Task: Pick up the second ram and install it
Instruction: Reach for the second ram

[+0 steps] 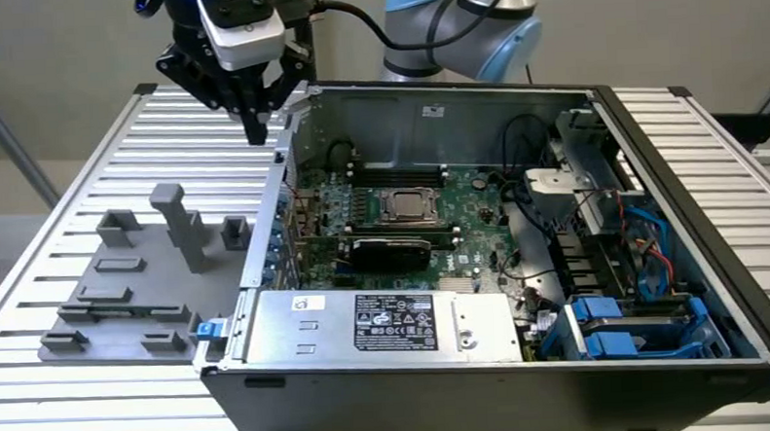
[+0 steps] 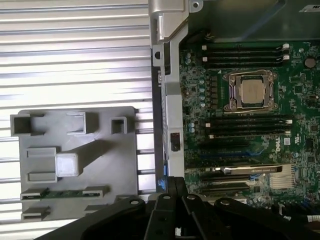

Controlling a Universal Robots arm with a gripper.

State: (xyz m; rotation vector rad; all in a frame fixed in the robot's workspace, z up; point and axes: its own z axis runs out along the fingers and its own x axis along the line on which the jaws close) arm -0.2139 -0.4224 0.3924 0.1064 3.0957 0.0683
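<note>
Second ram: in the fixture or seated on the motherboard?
In the grey fixture: the second ram lies in one of its holders, outside the computer case.

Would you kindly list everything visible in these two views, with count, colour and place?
computer case: one, black, open, on the table
table: one, silver, slatted, under everything
motherboard: one, green, inside the case
processor: one, silver, in its socket mid-board
power supply: one, grey, along the case's near side
drive caddies: two, blue, near corner at the exterior view's right
fixture: one, grey, beside the case at the exterior view's left
second ram: one, green, lying in the fixture
robot arm: one, light blue and grey, behind the case
tool: one, black, shut, above the table by the case's far corner
</note>
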